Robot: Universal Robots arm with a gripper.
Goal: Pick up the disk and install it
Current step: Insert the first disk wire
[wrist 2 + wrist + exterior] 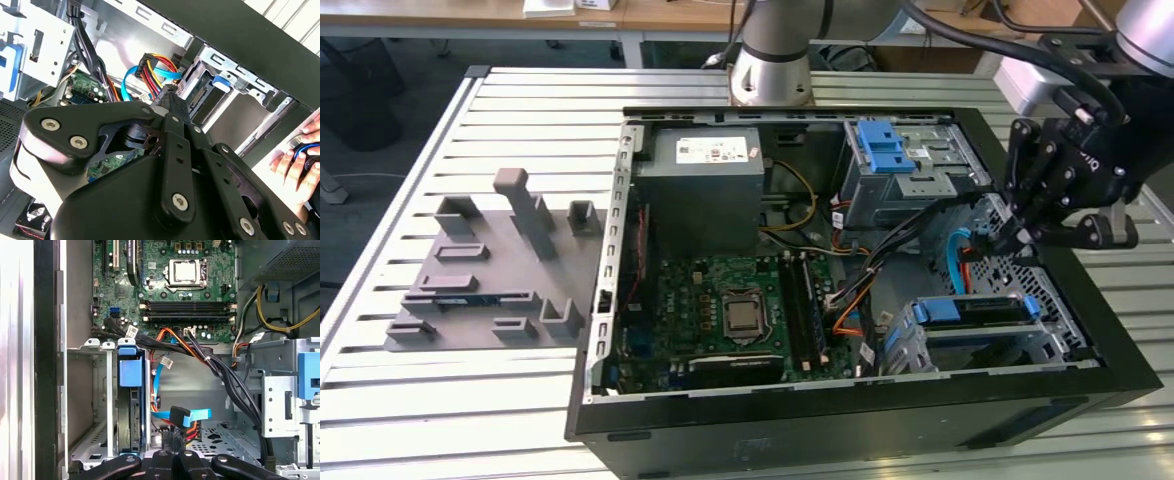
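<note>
Just beside the gripper (171, 441), whose fingers look pinched narrow on a cable plug (178, 421), the disk (134, 412) sits edge-on in its drive cage (102, 390). I judge it dense, rigid and shock-sensitive, best held by its blue rails (131, 374).

The tabletop (400, 390) is ribbed bare metal; the disk (131, 390) wears smooth blue plastic rails in a dull metal cage (108, 390).
</note>
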